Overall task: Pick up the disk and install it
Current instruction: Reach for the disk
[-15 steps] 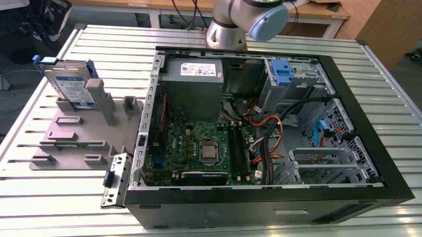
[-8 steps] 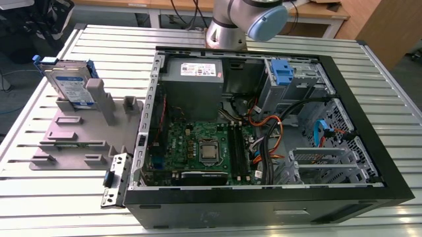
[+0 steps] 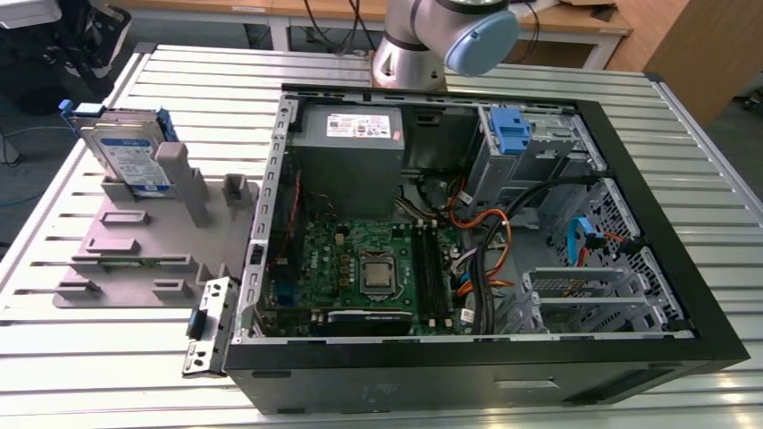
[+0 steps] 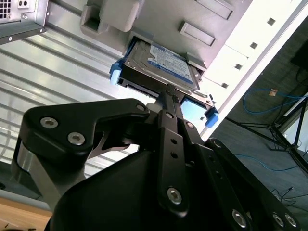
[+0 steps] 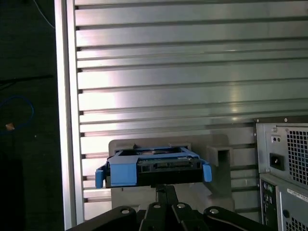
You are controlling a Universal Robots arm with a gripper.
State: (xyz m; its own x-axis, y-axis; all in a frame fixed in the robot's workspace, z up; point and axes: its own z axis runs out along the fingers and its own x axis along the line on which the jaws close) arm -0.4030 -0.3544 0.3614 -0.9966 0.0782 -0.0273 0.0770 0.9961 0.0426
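Note:
The disk (image 3: 123, 152) stands on edge in a slot of the grey holder (image 3: 131, 241) at the exterior view's left, silver with a white-and-blue label and blue rails. In both wrist views the disk (image 4: 161, 65) (image 5: 154, 167) lies ahead of my gripper (image 5: 166, 188) (image 4: 167, 90), apart from it. The black fingers sit close together with nothing between them, so the gripper is shut. The arm's base (image 3: 412, 54) rises at the table's far edge, behind the case.
An open computer case (image 3: 667, 340) lies on the slatted metal table (image 3: 71, 375), with a grey power-supply box (image 3: 357, 125), a motherboard (image 3: 357, 268), cables and a bare blue bracket (image 3: 509, 131) in its drive bay. A silver bracket (image 3: 209, 326) lies by the case's near left corner.

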